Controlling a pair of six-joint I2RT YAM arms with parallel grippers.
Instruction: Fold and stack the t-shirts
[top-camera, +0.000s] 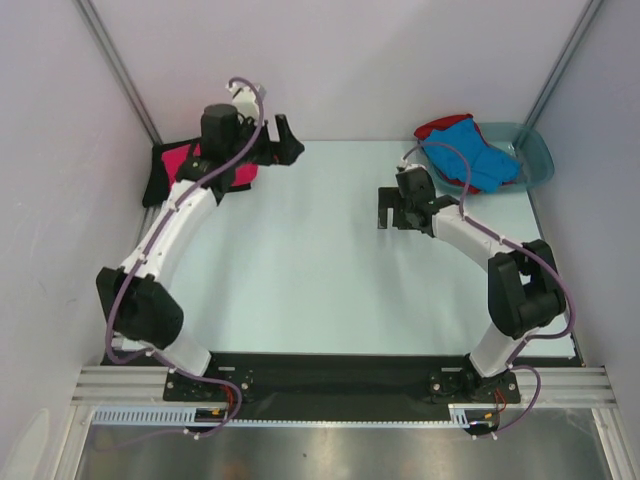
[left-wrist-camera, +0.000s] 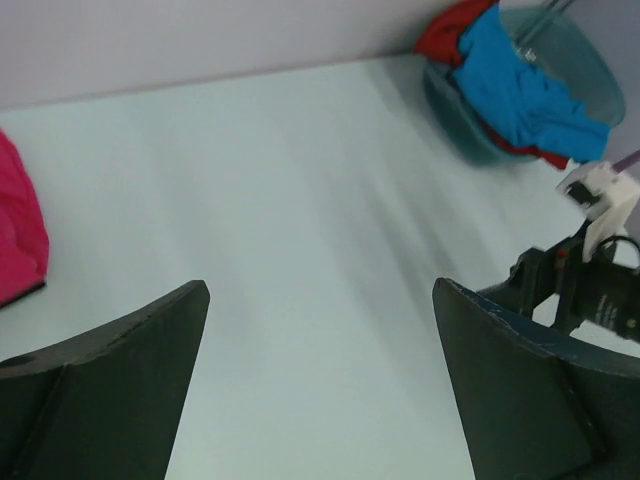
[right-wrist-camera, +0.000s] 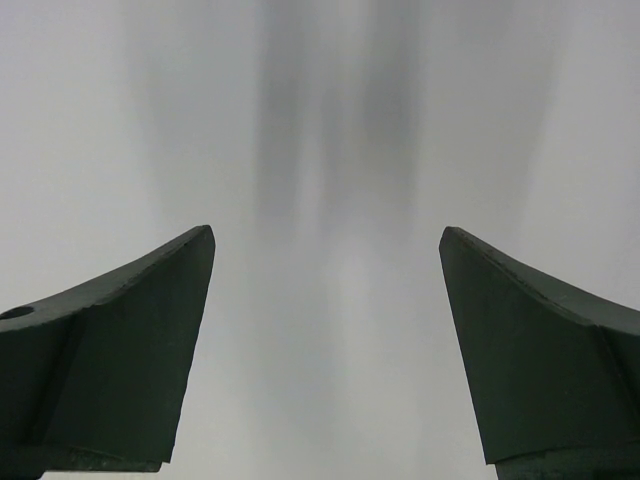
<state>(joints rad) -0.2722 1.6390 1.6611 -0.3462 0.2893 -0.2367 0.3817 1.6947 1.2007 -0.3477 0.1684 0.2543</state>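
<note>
Two arms, both empty.

Top view: the left gripper (top-camera: 288, 140) hangs at upper left, jaws wide, just beside the pink t-shirt (top-camera: 182, 160). That shirt looks folded and lies on the black t-shirt (top-camera: 158, 185). The right gripper (top-camera: 386, 208) sits right of centre, jaws wide, near the teal basin (top-camera: 541, 150). The basin holds the blue t-shirt (top-camera: 485, 160) over the red t-shirt (top-camera: 440, 127).

Left wrist view: pink at the left edge, basin at upper right, bare table (left-wrist-camera: 300, 150) between.

Right wrist view: jaws spread over blurred table only.

Judgement: the robot is between shirts. The next move calls for a reach into the basin to pinch the blue shirt.

No writing can be read.
</note>
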